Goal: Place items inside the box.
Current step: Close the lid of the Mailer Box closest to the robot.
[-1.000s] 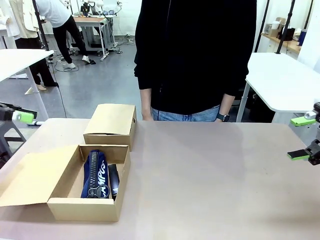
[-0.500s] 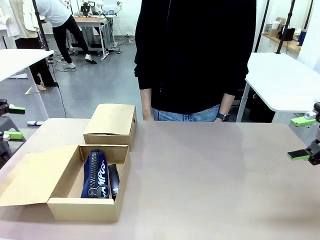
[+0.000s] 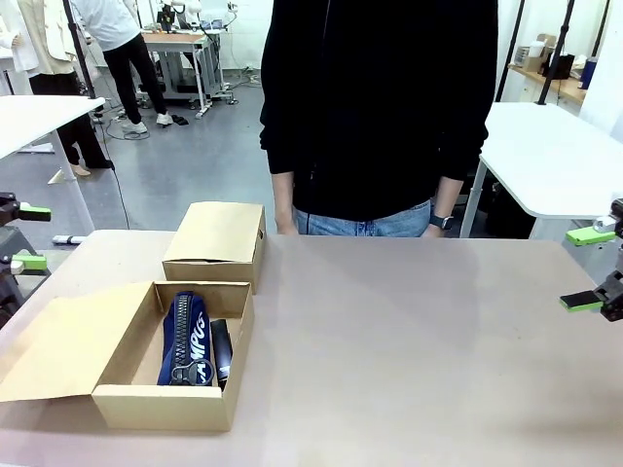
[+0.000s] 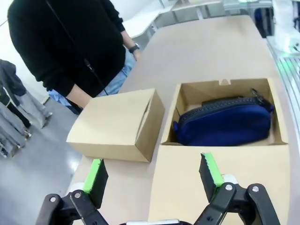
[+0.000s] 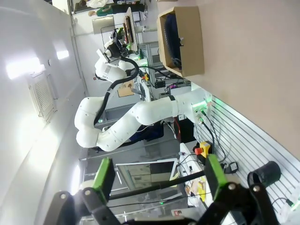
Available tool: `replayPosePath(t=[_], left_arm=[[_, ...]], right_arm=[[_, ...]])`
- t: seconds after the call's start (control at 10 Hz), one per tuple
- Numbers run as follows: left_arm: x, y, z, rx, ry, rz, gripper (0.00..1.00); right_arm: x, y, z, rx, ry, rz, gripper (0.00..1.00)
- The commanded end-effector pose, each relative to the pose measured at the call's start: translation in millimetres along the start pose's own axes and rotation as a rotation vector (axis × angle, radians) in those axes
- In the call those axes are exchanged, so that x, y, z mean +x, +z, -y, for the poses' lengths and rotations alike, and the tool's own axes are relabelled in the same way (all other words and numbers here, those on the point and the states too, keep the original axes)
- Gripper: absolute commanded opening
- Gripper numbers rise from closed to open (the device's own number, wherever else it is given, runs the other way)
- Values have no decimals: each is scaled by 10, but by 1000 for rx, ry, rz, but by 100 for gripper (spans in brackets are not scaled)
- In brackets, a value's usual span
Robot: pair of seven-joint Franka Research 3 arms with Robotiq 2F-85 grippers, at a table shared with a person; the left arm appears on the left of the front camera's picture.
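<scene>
The tan box sits at the table's front left, its wide flap lying open to the left. Inside it, the navy-blue pouch lies lengthwise, and the black stapler is wedged along its right side. My left gripper hovers open at the left edge, off the box and holding nothing. From the left wrist, the open gripper looks down at the flap, the box, the pouch and a sliver of the stapler. My right gripper stands open and unloaded at the right edge; its own view shows the gripper and the distant box.
A smaller closed cardboard box stands just behind the open one, also in the left wrist view. A person in a black top stands at the far edge, arms hanging. The table is bare from the middle to the right.
My left gripper turned and pulled back slightly at the left edge, and is still moving. The person's arm shifted a little. Box, items and right gripper have not moved.
</scene>
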State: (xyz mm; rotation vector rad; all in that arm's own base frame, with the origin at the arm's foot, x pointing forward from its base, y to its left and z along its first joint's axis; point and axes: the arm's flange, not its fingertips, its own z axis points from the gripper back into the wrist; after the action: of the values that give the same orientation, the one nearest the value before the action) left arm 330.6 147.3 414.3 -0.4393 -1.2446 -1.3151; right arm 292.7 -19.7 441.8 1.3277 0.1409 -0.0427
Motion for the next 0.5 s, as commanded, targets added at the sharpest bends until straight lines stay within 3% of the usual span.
replayPosePath(t=[0.0,0.2,0.3,0.4], left_arm=[[-248,7,37,-126,-65,-69,100],[-523,209,115,-209,-31,-82,100],[-688,291,157,-203,-36,-181,100],[-849,337,234,-237,-7,-187,100]], right_arm=[[-12,11,-54,17,-10,0,100],[-12,11,-54,17,-10,0,100],[-12,11,-54,17,-10,0,100],[-12,11,-54,17,-10,0,100]])
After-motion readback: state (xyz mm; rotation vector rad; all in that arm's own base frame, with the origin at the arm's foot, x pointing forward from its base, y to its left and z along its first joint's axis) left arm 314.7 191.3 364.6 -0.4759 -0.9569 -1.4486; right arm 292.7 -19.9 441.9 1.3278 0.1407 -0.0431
